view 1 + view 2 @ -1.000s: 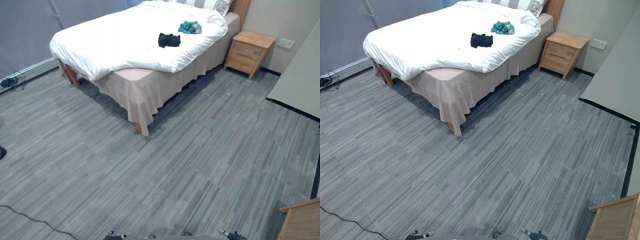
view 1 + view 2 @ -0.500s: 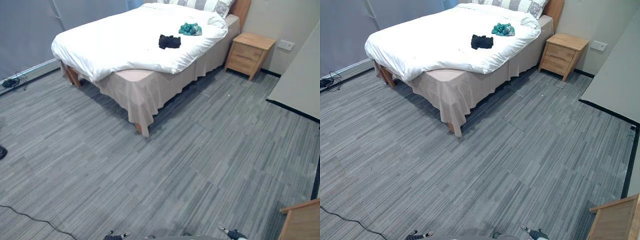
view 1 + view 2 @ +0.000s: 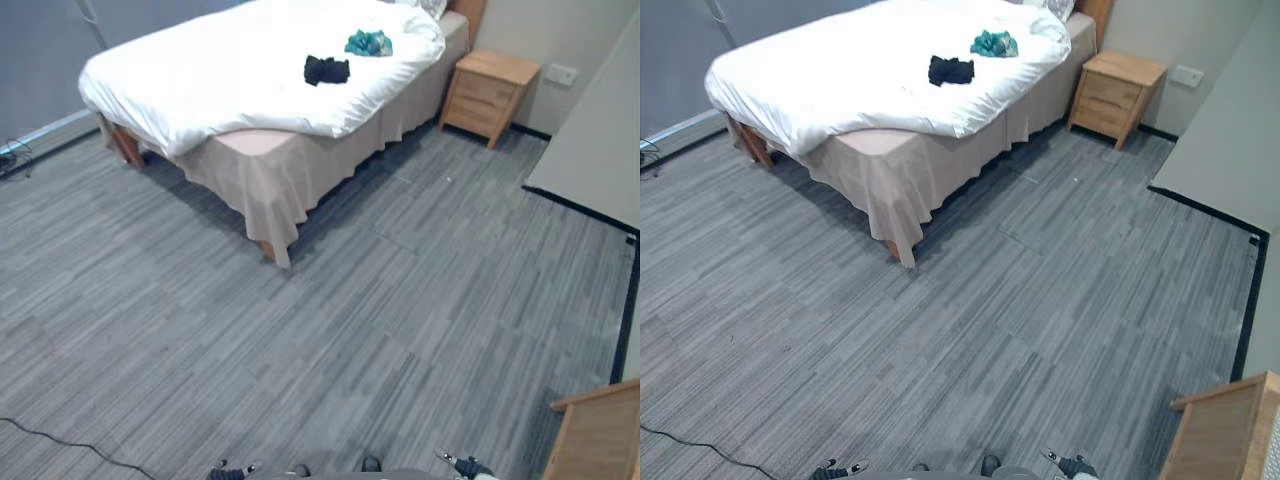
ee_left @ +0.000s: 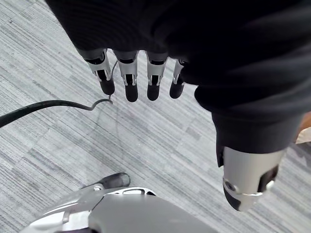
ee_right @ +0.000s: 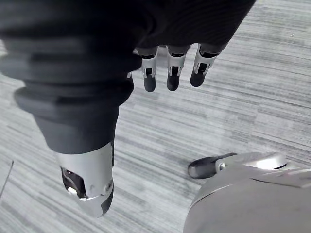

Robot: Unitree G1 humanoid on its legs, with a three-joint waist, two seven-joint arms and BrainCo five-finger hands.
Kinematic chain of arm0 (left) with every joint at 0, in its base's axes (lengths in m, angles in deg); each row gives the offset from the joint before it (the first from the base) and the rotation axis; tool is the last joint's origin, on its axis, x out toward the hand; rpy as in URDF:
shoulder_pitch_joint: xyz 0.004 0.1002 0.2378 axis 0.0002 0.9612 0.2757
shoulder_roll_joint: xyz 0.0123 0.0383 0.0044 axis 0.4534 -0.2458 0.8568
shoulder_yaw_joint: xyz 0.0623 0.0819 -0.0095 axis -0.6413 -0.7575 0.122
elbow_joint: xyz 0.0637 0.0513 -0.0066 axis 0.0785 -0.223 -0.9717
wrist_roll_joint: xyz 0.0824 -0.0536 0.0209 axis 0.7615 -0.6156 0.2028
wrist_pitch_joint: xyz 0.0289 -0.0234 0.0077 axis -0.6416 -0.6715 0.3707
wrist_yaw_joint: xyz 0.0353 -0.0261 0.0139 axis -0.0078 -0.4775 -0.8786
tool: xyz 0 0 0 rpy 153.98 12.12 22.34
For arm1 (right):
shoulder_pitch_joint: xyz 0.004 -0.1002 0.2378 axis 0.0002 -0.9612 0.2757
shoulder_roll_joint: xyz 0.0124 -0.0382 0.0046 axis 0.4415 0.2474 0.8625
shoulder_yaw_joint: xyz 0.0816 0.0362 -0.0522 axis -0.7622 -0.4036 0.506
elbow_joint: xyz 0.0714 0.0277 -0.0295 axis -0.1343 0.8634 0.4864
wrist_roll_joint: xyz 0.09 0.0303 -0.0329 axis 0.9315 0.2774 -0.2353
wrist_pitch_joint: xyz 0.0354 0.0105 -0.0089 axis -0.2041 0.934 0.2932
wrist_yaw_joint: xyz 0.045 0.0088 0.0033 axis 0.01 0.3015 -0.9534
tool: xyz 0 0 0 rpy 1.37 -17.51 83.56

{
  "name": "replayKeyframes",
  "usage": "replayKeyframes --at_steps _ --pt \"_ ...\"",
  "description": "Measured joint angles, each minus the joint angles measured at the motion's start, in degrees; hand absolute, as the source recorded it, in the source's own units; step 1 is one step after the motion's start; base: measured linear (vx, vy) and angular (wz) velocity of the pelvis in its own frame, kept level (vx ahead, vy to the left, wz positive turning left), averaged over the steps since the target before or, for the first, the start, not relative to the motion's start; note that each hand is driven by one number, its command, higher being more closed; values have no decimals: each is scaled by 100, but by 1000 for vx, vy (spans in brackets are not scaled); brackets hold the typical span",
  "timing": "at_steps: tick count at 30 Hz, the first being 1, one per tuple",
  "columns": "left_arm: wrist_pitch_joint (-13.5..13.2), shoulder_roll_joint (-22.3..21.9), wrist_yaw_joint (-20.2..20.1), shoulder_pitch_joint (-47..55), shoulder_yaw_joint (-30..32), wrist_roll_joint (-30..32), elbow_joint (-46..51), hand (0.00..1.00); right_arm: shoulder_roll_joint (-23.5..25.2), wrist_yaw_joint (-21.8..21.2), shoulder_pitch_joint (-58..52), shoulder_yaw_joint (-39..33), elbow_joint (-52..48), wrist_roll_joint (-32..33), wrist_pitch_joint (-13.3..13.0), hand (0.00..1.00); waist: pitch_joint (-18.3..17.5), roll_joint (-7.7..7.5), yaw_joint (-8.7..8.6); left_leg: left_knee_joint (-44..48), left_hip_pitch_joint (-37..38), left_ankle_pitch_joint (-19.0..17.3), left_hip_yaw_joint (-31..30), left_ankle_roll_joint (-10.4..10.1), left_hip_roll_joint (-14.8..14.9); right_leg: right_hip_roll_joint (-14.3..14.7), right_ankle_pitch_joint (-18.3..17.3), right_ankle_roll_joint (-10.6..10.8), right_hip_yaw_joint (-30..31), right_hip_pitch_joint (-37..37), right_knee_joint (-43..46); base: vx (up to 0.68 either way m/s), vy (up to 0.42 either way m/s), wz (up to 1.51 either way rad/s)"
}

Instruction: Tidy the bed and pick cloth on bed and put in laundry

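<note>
- Left hand (image 4: pixel 153 80) hangs over the floor (image 3: pixel 400 300), fingers straight and spread, empty.
- Bed (image 3: pixel 200 70) stands well ahead; black cloth (image 3: pixel 326 69) lies on its white duvet, teal cloth (image 3: pixel 368 42) near it.
- Nightstand (image 3: pixel 487 83) is beside the bed.
- Right hand (image 5: pixel 172 73) hangs loose, fingers straight, empty.

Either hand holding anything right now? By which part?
Nothing is held. The left hand and right hand both hang open above the floor. The black cloth and teal cloth lie on the bed.
</note>
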Motion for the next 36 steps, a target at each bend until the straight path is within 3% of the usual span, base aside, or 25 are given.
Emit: replayKeyframes --at_steps 2,4,6,8,9,10,11,12,13,14,15,16,18,20,21,23,25,27,29,30,31,32,33,34,36 --pt "5 51 -3 -139 -44 -3 -72 0 -50 -15 16 -12 -59 -6 -6 0 129 -41 2 151 35 -232 49 50 6 -260 -97 385 -425 -1058 2107 20 -53 -19" --pt "11 101 0 -193 -88 -14 -113 0 -20 -21 -70 -19 -31 -8 22 0 224 -42 -182 387 173 -470 -62 16 77 -797 -219 198 -967 -1709 3426 135 -45 29" --pt "15 83 -3 -220 -87 -18 -126 0 0 -11 -147 -106 -14 5 14 0 254 -2 -198 431 349 -590 -129 -55 225 -995 -242 109 -1186 -1817 2717 266 -79 22" --pt "15 85 -1 -366 -81 -43 -184 0 0 -8 -142 -105 -17 11 8 0 282 22 -240 418 479 -711 -210 -237 430 -995 220 99 -1201 -1821 992 411 -194 31" --pt "11 96 -1 -479 -53 -42 -181 0 2 -10 -131 -105 -15 11 6 0 321 -7 -287 385 542 -803 -293 -390 541 -995 870 189 -1163 -1758 -468 548 -303 40" --pt "11 122 0 -566 -6 -37 -202 0 25 -9 -127 -115 -14 11 6 0 391 -67 -343 355 708 -931 -378 -593 592 -1094 1201 308 -1058 -1781 -1236 567 -333 42" --pt "7 138 -1 -601 12 -38 -223 0 40 -9 -137 -121 -12 12 7 0 423 -99 -366 341 772 -1027 -421 -668 599 -1166 1230 353 -993 -1807 -1308 579 -371 27" --pt "-1 76 -1 -721 25 -32 -294 0 -15 -8 -112 -231 -11 24 5 0 536 20 -440 344 1002 -1268 -443 -595 777 -1096 1935 359 -1009 -1950 -753 594 -350 6" --pt "-21 -105 -26 -793 25 23 -356 0 -55 -15 -46 -294 -20 17 -20 0 538 302 -466 403 1020 -1245 -416 -298 978 -927 1792 248 -1021 -2351 46 719 -419 -10" --pt "-30 -157 -25 -828 28 29 -374 0 -45 -22 11 -331 -22 14 -58 0 557 330 -466 498 1039 -996 -411 -461 1017 -864 1692 92 -1012 -2460 377 706 -464 -28" --pt "-78 -251 -26 -852 67 28 -335 0 -75 -26 91 -411 -18 10 -76 0 603 365 -473 1206 867 -710 -450 -691 1220 -740 1439 -240 -1067 -2428 695 581 -450 -27" --pt "-90 -291 -26 -853 116 29 -277 0 -76 -44 119 -466 -16 7 -66 0 608 375 -492 1879 629 -587 -509 -667 1355 -677 1291 -278 -1111 -2324 731 594 -486 -18" --pt "-124 -367 -25 -822 205 -1 -60 0 -64 -40 75 -389 -4 10 -50 0 686 424 -477 4586 -478 713 -724 -133 2035 -349 889 -554 -1263 -1557 452 609 -368 -10" --pt "-144 -361 -3 -825 211 -140 381 0 -181 17 160 18 -17 15 -61 0 875 418 -299 6885 -1417 334 -810 28 2386 -4 692 -747 -1179 -740 115 593 -264 -38" --pt "-144 -332 2 -832 202 -208 485 0 -193 29 191 154 -16 15 -62 0 925 334 -268 7230 -1751 88 -743 56 2372 53 638 -794 -1163 -427 -54 516 -160 -24" --pt "-150 -306 3 -891 203 -342 640 0 -240 47 286 365 -14 8 -55 0 959 252 -153 6641 -2270 -297 -358 -74 2101 40 490 -767 -1102 213 -476 529 -118 0" --pt "-160 -296 8 -891 211 -389 745 0 -288 43 403 476 -4 5 -56 0 990 188 -127 4783 -2464 -469 225 -327 1550 -146 359 -636 -1133 628 -710 513 -34 10" --pt "-186 -341 9 -884 230 -387 741 0 -292 30 518 386 -25 4 -81 0 983 201 -77 2969 -2363 -372 1107 -370 1169 -250 286 -490 -1239 949 -917 535 56 11" --pt "-190 -384 1 -872 232 -377 707 0 -288 22 490 277 -33 -10 -117 0 941 271 8 1734 -2204 101 2342 23 944 -249 145 -280 -1463 1351 -1174 656 135 33" --pt "-191 -432 0 -766 256 -377 666 0 -299 23 365 228 -38 -14 -107 0 819 431 22 1383 -2079 664 2937 790 792 -110 -112 -52 -1639 1701 -1180 642 178 57" --pt "-190 -410 -17 -776 297 -377 646 0 -238 20 336 189 -19 -22 -109 0 801 352 42 1345 -1969 542 2877 1474 649 -166 -248 42 -1696 1875 -1146 746 238 105" --pt "-199 -369 -12 -789 378 -360 594 0 -173 -1 265 232 -10 -127 -95 0 673 60 15 1349 -1903 348 2710 1490 322 -476 -345 246 -1869 1908 -786 472 174 98" --pt "-191 -376 -13 -789 446 -358 560 0 -161 -16 262 238 -9 -230 -105 0 628 -3 57 1279 -1775 255 2547 1337 139 -697 -481 494 -1907 1625 165 663 283 131" --pt "-175 -368 -23 -796 440 -329 475 0 -157 -34 265 240 -4 -320 -115 0 626 -16 11 1139 -1557 151 2172 1210 -81 -1060 -267 742 -1850 987 1981 536 226 107" --pt "-101 -349 -17 -794 354 -331 321 0 -182 -107 267 288 -5 -398 -106 0 631 -13 -74 1041 -1153 52 1642 1081 -257 -1274 -367 839 -1466 218 3736 521 127 156"
